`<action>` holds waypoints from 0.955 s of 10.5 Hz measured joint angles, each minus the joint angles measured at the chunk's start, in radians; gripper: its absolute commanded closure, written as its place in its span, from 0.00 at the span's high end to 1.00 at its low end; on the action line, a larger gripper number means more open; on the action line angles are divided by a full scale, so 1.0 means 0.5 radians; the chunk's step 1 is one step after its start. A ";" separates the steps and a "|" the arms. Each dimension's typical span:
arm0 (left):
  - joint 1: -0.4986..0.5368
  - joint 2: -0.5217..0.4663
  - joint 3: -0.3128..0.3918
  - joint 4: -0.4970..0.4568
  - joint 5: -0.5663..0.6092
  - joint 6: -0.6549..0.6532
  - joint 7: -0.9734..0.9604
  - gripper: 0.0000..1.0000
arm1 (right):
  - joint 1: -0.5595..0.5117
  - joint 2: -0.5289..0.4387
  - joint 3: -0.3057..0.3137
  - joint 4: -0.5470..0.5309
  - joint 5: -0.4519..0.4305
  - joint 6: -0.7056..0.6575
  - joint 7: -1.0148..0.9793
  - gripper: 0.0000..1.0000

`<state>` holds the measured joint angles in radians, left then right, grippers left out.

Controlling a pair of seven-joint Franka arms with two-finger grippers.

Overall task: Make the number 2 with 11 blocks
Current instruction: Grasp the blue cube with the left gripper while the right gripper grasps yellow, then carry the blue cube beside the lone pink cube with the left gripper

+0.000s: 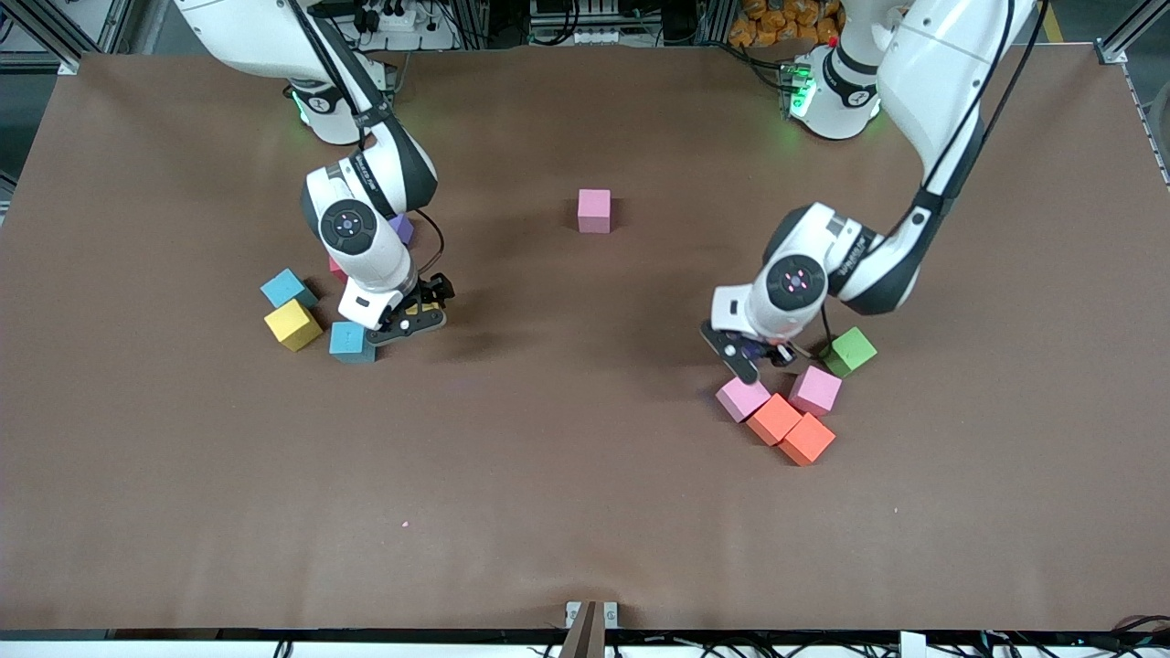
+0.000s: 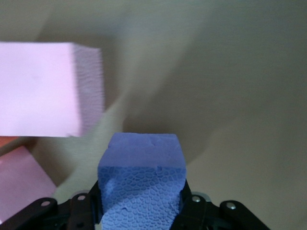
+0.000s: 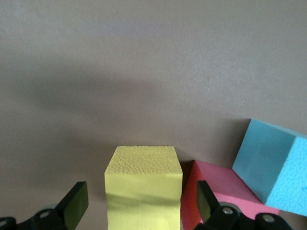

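1. Straddling a yellow block (image 3: 143,187) with the right claw (image 1: 411,318), low over the surface (image 1: 585,512) toward the right arm's end, about midway between the edge by the bases and the edge by the front camera; fingers (image 3: 76,203) apart, not yet pressing the foam.
2. Clamping a violet-blue block (image 2: 141,172) in the left claw (image 1: 754,356), low toward the left arm's end, just beside a pink block (image 2: 38,91) and near the orange blocks (image 1: 775,419) and the green cube (image 1: 850,351).
3. Judging the number 2 as barely begun: only a lone pink block (image 1: 594,210) lying mid-surface, nearer the base edge, with the rest in two loose clusters, one toward each end.
4. Risking a snag at the right claw: closing with a red block (image 3: 216,187) touching or nearly touching the yellow one and a blue block (image 3: 273,163) just beside it, possibly pinching the red edge or dragging both neighbours along.
5. Risking a knock at the left claw: lifting or swinging so close to the pink block, possibly nudging the cluster.
6. Risking a skewed grip: squeezing soft foam off-centre, twisting the block and spoiling a flush placement in the digit.
7. Risking a clash between the arms, with both perhaps heading for the middle together.
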<state>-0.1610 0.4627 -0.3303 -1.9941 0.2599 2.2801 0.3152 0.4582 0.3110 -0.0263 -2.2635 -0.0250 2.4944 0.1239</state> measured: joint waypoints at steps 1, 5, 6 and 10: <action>-0.001 -0.105 -0.067 -0.091 0.001 -0.013 0.007 0.58 | 0.001 0.002 0.002 -0.020 0.000 0.002 0.000 1.00; -0.008 -0.464 -0.398 -0.386 0.007 -0.041 0.043 0.57 | 0.002 0.019 0.003 -0.056 0.000 0.067 0.000 0.83; -0.010 -0.486 -0.490 -0.403 0.052 -0.041 0.051 0.57 | 0.002 0.025 0.004 -0.070 0.000 0.099 0.000 0.58; -0.028 -0.488 -0.727 -0.439 0.129 -0.041 0.082 0.57 | -0.009 0.009 -0.007 -0.061 -0.001 0.103 0.000 0.52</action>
<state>-0.1751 0.2187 -0.6941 -2.2135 0.3245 2.2596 0.3561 0.4536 0.3156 -0.0300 -2.2939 -0.0254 2.5457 0.1240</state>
